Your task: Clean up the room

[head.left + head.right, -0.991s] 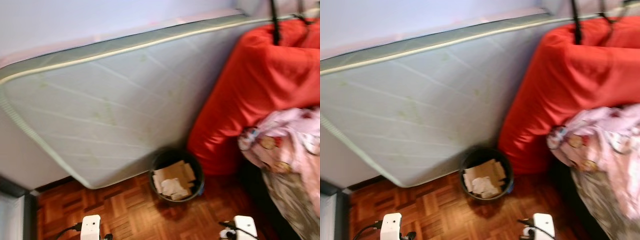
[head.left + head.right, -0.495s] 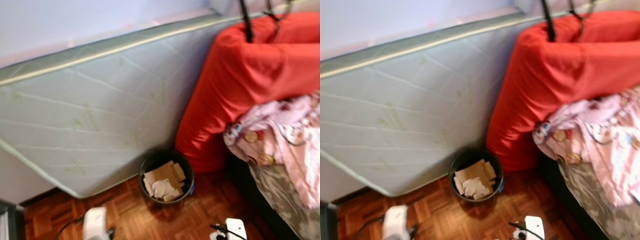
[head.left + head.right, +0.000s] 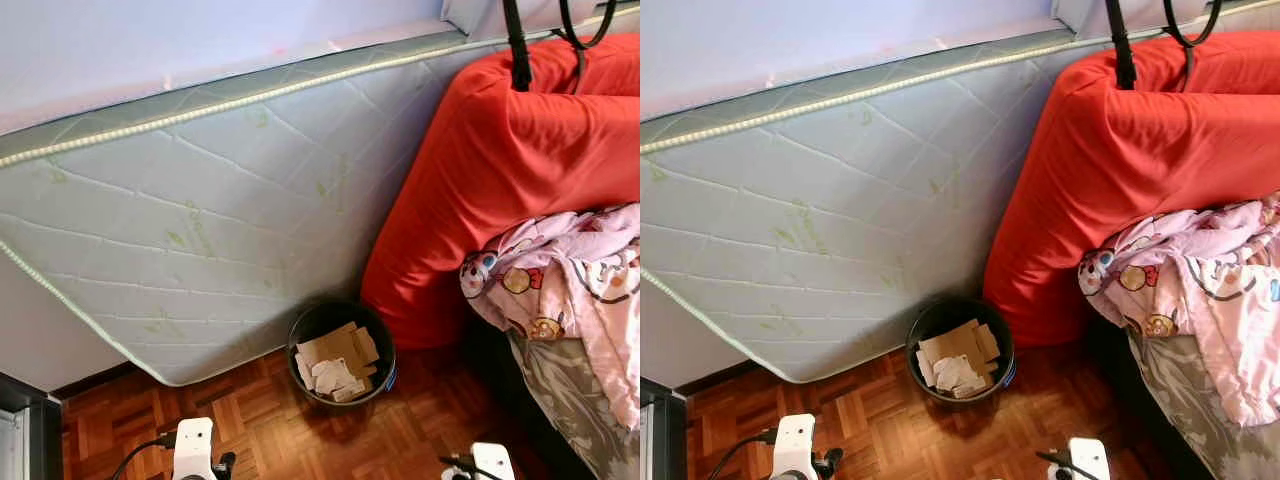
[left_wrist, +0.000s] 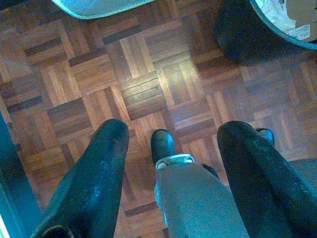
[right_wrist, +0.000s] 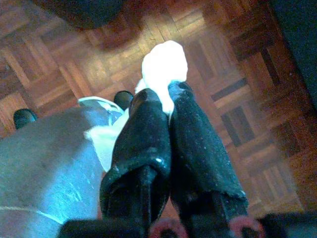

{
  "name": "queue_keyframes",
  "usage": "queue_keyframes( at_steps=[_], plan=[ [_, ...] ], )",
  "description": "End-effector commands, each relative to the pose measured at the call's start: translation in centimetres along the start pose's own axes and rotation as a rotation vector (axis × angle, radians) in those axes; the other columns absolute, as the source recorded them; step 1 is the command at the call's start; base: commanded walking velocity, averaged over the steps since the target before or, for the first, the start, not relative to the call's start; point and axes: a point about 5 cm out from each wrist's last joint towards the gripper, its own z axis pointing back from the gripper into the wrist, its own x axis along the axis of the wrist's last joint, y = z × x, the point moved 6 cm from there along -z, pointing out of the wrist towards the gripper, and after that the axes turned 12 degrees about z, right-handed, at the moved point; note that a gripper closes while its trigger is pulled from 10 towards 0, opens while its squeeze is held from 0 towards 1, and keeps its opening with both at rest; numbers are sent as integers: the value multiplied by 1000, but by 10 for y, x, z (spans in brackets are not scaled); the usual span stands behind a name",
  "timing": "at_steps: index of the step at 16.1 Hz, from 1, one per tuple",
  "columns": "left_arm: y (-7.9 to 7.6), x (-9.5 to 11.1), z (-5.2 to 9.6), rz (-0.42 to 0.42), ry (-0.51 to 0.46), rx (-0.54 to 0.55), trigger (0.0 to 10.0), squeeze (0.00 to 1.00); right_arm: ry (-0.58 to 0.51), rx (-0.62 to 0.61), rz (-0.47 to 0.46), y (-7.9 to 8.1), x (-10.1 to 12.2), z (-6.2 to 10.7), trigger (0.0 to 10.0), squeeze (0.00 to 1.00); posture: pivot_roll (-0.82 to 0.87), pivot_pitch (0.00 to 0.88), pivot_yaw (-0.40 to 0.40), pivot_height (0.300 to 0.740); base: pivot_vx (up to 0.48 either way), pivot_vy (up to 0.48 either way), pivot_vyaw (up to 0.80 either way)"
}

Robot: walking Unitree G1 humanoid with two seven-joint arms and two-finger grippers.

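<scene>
A round black bin [image 3: 341, 352] holding cardboard and crumpled paper stands on the parquet floor, between a leaning mattress and a red bag. In the left wrist view the bin's dark wall [image 4: 252, 39] is seen beyond my left gripper [image 4: 176, 130], which is open and empty, high over the floor. My right gripper [image 5: 163, 94] is shut on a white crumpled paper wad [image 5: 163, 64] that sticks out past the fingertips. Both arms hang short of the bin; their white wrists, left [image 3: 193, 447] and right [image 3: 490, 462], show at the bottom of the eye views.
A pale quilted mattress [image 3: 200, 220] leans on the wall behind the bin. A big red bag [image 3: 500, 170] rests against the bed [image 3: 585, 410], with a pink printed blanket [image 3: 575, 270] draped on it. Dark furniture [image 3: 22, 435] stands at the far left. Bare parquet [image 3: 290, 430] lies before me.
The whole picture shifted sideways and sharpened, so the camera moved. The bin, mattress and bed kept their places. The wrists stayed low at the bottom edge.
</scene>
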Motion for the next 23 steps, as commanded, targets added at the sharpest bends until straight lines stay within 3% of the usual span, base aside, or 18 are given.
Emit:
queue_keyframes(
  at_steps=[1,2,4,6,7,9,10,11,13,14,15,16,17,18,19,21,22,23],
  plan=[
    [4,-10,2,7,27,16,10000,0,8,11,-12,13,0,-1,10000,0,-76,157,0,740,0,0,0],
    [4,-10,2,8,25,16,10000,0,5,21,-11,24,1,-3,10000,0,-76,157,1,740,0,0,0],
    [5,-9,2,9,22,19,10000,0,7,24,-10,27,-2,-2,10000,0,-75,156,2,740,0,0,0],
    [5,-7,2,8,16,24,10000,0,15,8,-13,9,-14,4,10000,0,-75,156,3,740,0,0,0],
    [6,-7,2,8,15,26,10000,0,19,-13,-18,-16,-23,11,10000,0,-75,156,3,740,0,0,0],
    [6,-7,2,6,15,28,10000,0,19,-22,-18,-25,-24,13,10000,0,-75,156,2,740,0,0,0],
    [7,-7,2,6,14,30,10000,0,12,-16,-14,-18,-17,9,10000,0,-75,156,2,740,0,0,0],
    [7,-7,2,6,14,32,10000,0,-6,17,-1,26,8,-5,10000,0,-75,156,2,740,0,0,0],
    [8,-7,2,7,13,33,10000,0,-11,36,6,50,18,-8,10000,0,-75,157,2,740,0,0,0],
    [8,-7,2,8,14,33,10000,0,-12,61,14,76,24,-9,10000,0,-74,157,1,740,0,0,0],
    [8,-7,2,8,14,32,10000,0,-8,69,16,86,22,-7,10000,0,-74,156,1,740,0,0,0],
    [7,-7,2,8,14,32,10000,0,-6,71,16,88,19,-6,10000,0,-74,156,1,740,0,0,0],
    [8,-7,2,8,13,32,10000,0,-3,64,15,82,14,-5,10000,0,-74,156,1,740,0,0,0],
    [8,-6,2,9,13,32,10000,0,-1,46,13,65,6,-4,10000,0,-74,156,1,740,0,0,0],
    [8,-6,2,9,12,33,10000,0,-3,38,15,62,6,-4,10000,0,-74,156,1,740,0,0,0],
    [8,-6,2,9,11,33,10000,0,-14,53,24,89,19,-6,10000,0,-74,156,2,740,0,0,0],
    [8,-6,2,9,11,32,10000,0,-11,49,26,88,18,-5,10000,0,-74,156,3,740,0,0,0],
    [8,-6,2,9,11,32,10000,0,-3,38,23,75,11,-5,10000,0,-74,156,3,740,0,0,0]
  ],
)
